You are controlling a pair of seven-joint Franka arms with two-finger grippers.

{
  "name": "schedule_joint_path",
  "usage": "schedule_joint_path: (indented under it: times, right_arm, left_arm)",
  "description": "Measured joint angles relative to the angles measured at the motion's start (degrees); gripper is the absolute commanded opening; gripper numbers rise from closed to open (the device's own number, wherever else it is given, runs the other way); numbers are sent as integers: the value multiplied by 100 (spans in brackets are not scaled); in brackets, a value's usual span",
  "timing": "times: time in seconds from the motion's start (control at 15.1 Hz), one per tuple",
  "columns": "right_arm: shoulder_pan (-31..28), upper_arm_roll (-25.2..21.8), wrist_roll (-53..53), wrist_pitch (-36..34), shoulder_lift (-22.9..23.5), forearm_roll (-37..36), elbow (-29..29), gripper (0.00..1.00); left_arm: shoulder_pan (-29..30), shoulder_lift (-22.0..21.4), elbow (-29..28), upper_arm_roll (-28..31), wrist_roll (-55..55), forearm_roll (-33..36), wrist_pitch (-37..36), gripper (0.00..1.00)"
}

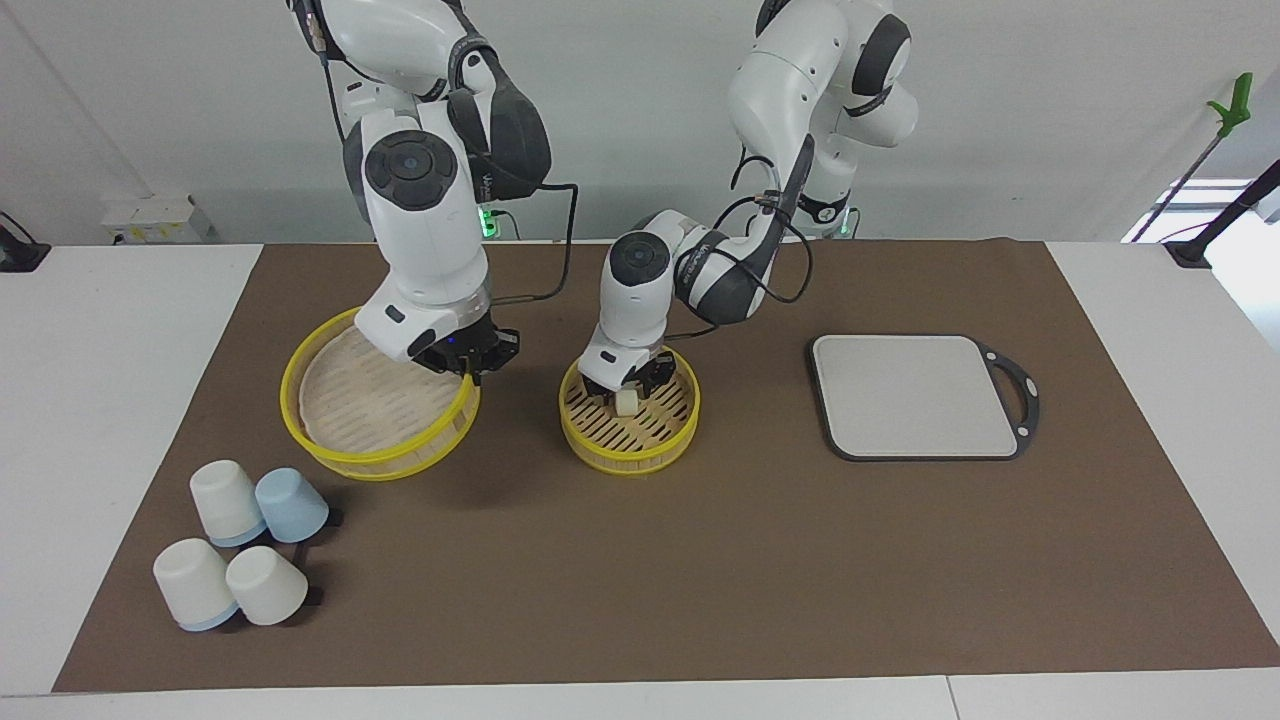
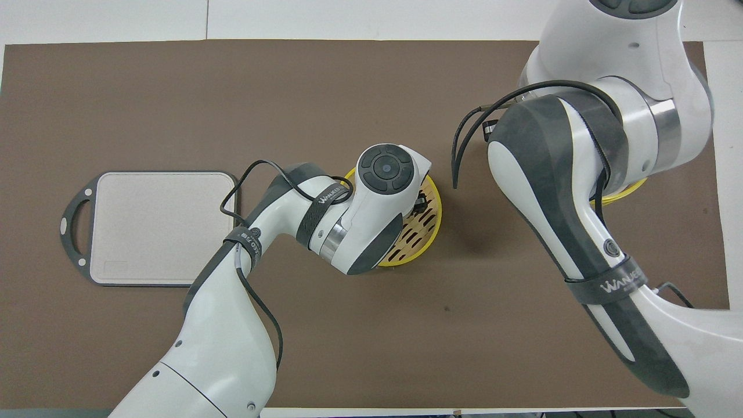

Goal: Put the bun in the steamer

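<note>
The bun (image 1: pixel 627 401) sits on the slatted floor of the steamer basket (image 1: pixel 629 450), toward the side nearer the robots, with the left gripper (image 1: pixel 628 390) low inside the basket right over it. Its fingers look parted around the bun, though whether they touch it I cannot tell. I judge the bun light and soft — easily dented — so any hold should be gentle, across its short sides. Its small rounded shape may roll or tip on the slats once let go.

Nothing else shows in the steamer basket. Toward the right arm's end of the table, the right gripper (image 1: pixel 470 372) is shut on the yellow rim of the steamer lid (image 1: pixel 375 405), which hangs tilted, its low edge well above the brown mat (image 1: pixel 700 560). The lid's hollow is bare.

Four upturned cups (image 1: pixel 245 545) lie farther from the robots than the lid; a grey cutting board (image 1: pixel 915 395) rests toward the left arm's end — nothing lies on it.
</note>
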Motion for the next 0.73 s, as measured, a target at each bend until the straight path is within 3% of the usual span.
schedule_joint_path:
  times: [0.46,0.73]
  right_arm:
    - [-5,-1,0,23,0,-4,-12,0]
    - [-6,-1,0,64,-2,-5,-63,0]
  left_arm:
    - [148,-104,537,132,-390,0,-549,100]
    - [953,-834,739,175,-394,3,-1371,100]
